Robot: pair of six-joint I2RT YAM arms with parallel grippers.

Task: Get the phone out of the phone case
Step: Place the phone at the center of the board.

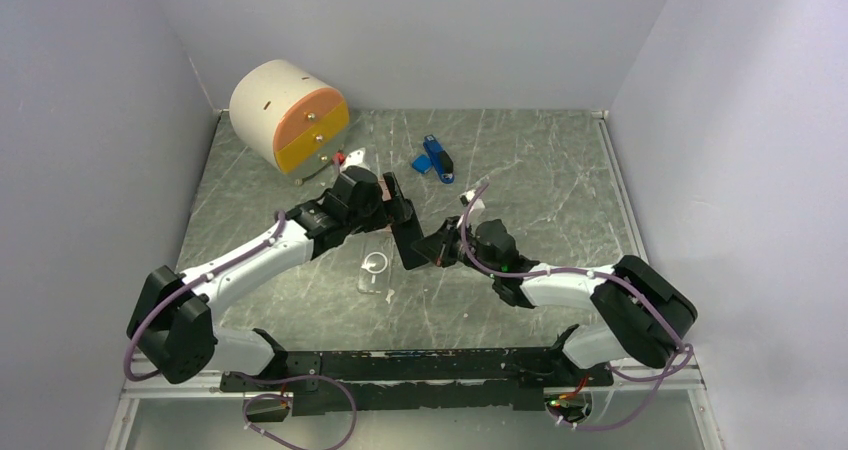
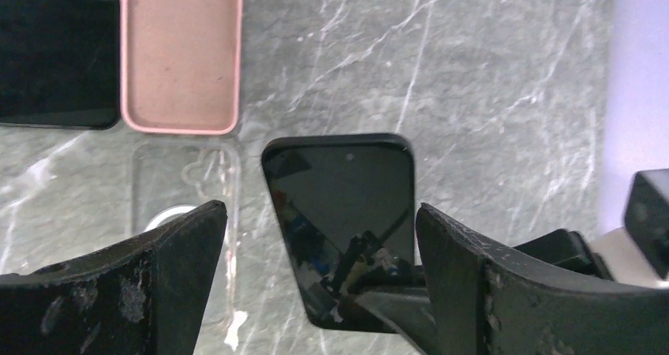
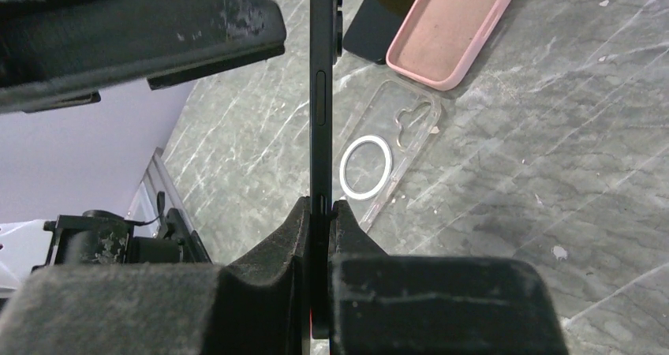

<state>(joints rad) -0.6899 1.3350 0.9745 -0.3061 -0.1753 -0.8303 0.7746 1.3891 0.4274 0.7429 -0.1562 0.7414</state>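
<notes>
**A:** The phone (image 3: 321, 95) is out of the clear case (image 1: 373, 270)! The right gripper (image 3: 322, 209) is clamped tight on its lower end. It holds the phone edge-on, off the table (image 1: 540, 200), just right of the clear case.

**B:** And the left gripper (image 2: 319, 213)?

**A:** Spread wide. Its fingers (image 2: 465, 268) stand either side of the phone's dark glass, one close by each long edge, and it grips nothing.

**B:** Anything to read down there? A brand, a label?

**A:** The one mark I can make out is a white ring (image 3: 365, 168) on the clear case, with a camera cut-out above it. The glass only gives back reflections of the gripper.

**B:** Talk me through the edges.

**A:** The right wrist view runs straight along the phone's thin side, with a long button on it. The left wrist view shows the rounded top corners. The clear case lies flat with its rim up.

**B:** What's crowding it?

**A:** Just beyond the clear case is a pink case (image 2: 180, 51), hollow side up. A second phone (image 2: 55, 51) lies tight against that one's far long edge. Further off, behind and left of the clear case, sits a round drawer unit (image 1: 290, 118). A blue object (image 1: 435, 158) lies behind and to the right.

**B:** Room to move?

**A:** Bare marble opens up right of the clear case, out to the table's metal edge strip. There is more marble in front of it, towards the arm bases. Walls close in on the left, right and back.
</notes>
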